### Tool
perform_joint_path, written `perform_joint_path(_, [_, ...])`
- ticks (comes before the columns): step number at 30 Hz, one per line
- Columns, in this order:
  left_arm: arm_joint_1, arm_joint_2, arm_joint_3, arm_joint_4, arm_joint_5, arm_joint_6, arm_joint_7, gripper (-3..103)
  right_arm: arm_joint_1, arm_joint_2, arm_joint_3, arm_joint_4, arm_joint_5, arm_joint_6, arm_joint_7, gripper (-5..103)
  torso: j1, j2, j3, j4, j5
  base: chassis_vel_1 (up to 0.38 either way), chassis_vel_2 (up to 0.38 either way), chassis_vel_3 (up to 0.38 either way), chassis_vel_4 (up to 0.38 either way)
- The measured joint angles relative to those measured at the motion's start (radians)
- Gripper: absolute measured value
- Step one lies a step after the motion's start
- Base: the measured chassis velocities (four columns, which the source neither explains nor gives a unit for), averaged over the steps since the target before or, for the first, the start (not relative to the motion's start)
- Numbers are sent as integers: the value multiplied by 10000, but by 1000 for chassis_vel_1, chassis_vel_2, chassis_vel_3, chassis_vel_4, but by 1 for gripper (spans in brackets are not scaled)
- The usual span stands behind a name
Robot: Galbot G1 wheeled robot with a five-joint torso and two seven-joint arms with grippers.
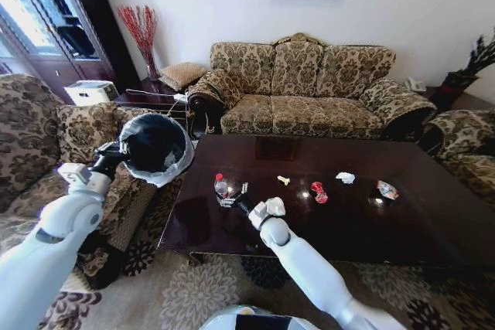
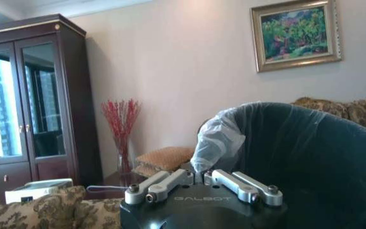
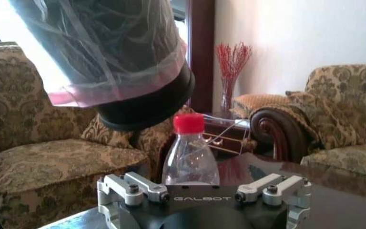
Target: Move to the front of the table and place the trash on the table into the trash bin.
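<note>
We see right gripper (image 1: 232, 197) spread wide, clear bottle (image 1: 221, 185) upright between fingers on surface (image 1: 363, 222). Left gripper (image 1: 117, 152) clamps trash bin (image 1: 155, 147) rim, bin raised beside surface.

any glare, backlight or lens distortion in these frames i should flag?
Head view: wide-angle bowing at the edges; bright glints on the glossy dark reddish-brown table. Left wrist view: the cabinet's glass doors reflect bright daylight; the translucent-bagged round trash bin looms close. Right wrist view: blown-out backlight behind the bin; the clear red-capped plastic bottle stands between the right gripper's open fingers.
</note>
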Motion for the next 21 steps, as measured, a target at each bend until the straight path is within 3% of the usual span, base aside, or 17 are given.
perform_joint_path(4, [-64,3,98,5,-6,-12,4,3,119,310,-18,-524,-8,30,-117,100,-1,0,-1,-1,-1,0,0,0,0])
perform_joint_path(7, [-83,5,126,10,-33,-36,18,3,187,490,10,-783,-89,77,-141,84,0,0,0,0,0,0,0,0,0])
perform_joint_path(12, [-86,20,127,19,-56,-48,31,3,176,405,6,-737,-107,72,-121,73,-1,0,-1,0,0,0,0,0,0])
perform_joint_path(21, [-86,26,127,21,-66,-67,37,3,49,327,33,-587,-110,84,-82,36,-1,1,-1,0,1,0,0,0,0])
